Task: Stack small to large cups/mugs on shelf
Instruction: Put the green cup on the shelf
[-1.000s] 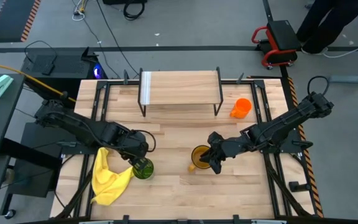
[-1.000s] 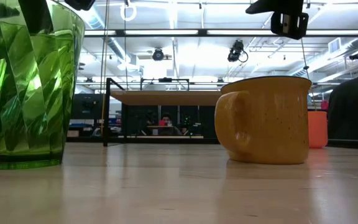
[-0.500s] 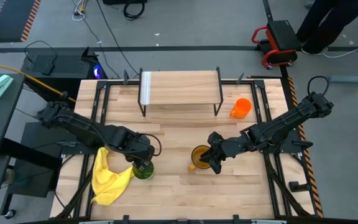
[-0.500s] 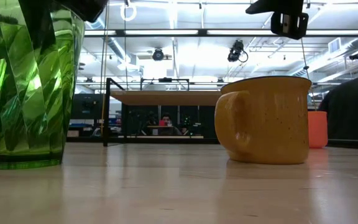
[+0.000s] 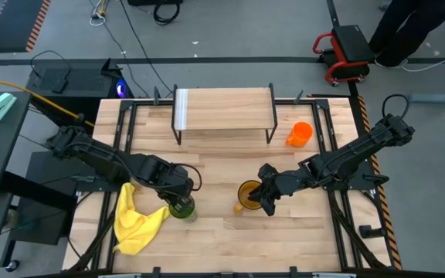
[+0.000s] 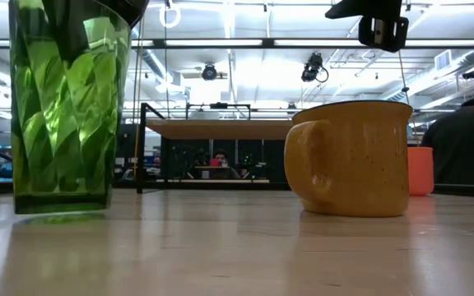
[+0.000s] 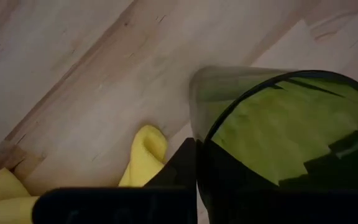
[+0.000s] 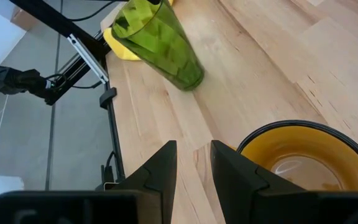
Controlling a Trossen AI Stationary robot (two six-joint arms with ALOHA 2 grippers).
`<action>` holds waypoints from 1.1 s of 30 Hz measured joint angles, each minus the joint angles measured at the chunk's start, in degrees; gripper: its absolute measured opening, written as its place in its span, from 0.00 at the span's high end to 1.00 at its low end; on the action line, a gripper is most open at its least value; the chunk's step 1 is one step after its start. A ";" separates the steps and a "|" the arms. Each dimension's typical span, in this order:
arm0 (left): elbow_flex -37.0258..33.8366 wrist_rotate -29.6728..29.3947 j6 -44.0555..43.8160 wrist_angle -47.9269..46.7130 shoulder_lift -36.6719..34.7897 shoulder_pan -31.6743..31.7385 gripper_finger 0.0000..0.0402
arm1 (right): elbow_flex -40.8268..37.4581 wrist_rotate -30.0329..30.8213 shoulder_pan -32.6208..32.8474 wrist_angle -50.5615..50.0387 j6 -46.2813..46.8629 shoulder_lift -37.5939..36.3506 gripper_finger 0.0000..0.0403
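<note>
In low view, tumbler off table.

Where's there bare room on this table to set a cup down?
The light wooden shelf top is bare, and so is the table strip in front of the translucent green tumbler and amber-yellow mug. It is crowded around the yellow cloth, where the left gripper holds the tumbler.

A translucent green ribbed plastic tumbler glints with leaf-like facets of light and dark green. The amber-yellow handled mug is finely dark-speckled outside with a dark rim, brighter yellow within. A plain bright orange mug and a crumpled lemon-yellow cloth lie on the pale, streaky-grained slatted wooden worktop; the light wooden shelf has black legs
</note>
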 joint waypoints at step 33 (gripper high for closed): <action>31.80 -1.27 26.94 -25.19 -0.07 24.04 0.97 | 0.00 0.91 -0.02 0.00 -1.34 0.00 0.74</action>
